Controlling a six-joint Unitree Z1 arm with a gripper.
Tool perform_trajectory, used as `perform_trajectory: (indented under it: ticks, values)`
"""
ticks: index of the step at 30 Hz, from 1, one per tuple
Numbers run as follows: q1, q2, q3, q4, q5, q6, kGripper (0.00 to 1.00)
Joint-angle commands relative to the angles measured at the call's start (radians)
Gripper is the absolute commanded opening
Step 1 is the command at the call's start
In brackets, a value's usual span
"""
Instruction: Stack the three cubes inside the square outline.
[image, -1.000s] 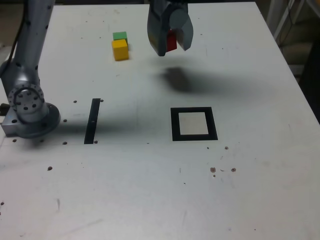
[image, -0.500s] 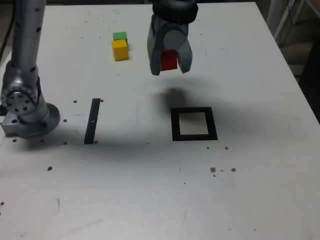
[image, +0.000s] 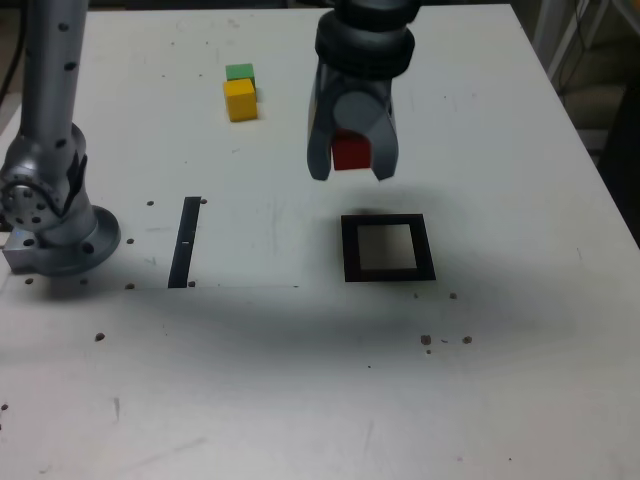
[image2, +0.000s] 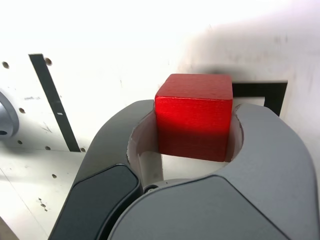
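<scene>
Silver-grey arm (image: 52, 120), round base, dark grey tool (image: 351, 165)

Bare table is lying all around the square outline (image: 388, 248). The yellow cube (image: 240, 99) and green cube (image: 240, 72) are sitting well away from it, as is the black strip (image: 185, 242).

No legible text or markings.

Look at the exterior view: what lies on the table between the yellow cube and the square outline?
Nothing: in the exterior view the table between the yellow cube and the square outline is bare. The hand, holding the red cube, only hangs above that stretch.
</scene>
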Motion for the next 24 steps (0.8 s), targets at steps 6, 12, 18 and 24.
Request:
perform_trajectory:
  ticks: [6, 12, 18, 24]
  values:
    - [-0.062, 0.05, -0.019, 0.004, -0.018, -0.02, 0.35]
    - [-0.105, 0.078, -0.028, -0.004, -0.028, -0.044, 0.35]
    - [-0.121, 0.11, -0.032, -0.023, -0.055, -0.055, 0.35]
    - [-0.129, 0.147, -0.036, -0.057, -0.073, -0.055, 0.35]
